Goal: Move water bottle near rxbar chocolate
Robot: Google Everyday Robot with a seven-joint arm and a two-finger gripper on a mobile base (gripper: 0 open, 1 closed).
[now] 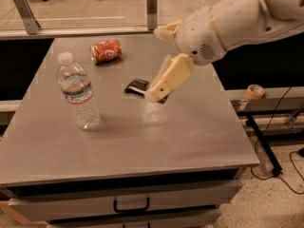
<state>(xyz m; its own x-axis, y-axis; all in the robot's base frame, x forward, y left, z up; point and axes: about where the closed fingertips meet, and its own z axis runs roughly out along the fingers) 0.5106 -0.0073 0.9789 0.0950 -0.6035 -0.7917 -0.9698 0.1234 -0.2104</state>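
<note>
Surface (190, 141): task not started. Gripper (154, 95) hangs over middle, in front of bar (137, 86); open. Bottle (78, 93) upright at left, well apart from bar, ungrasped. Grasp and carry left.

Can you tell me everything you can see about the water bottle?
The water bottle is clear, ribbed plastic with a white cap and a white, blue and red label band. It stands upright on the left part of the grey table, touching nothing else. The gripper hangs away to its right, above the rxbar chocolate, and is not holding the bottle.
</note>
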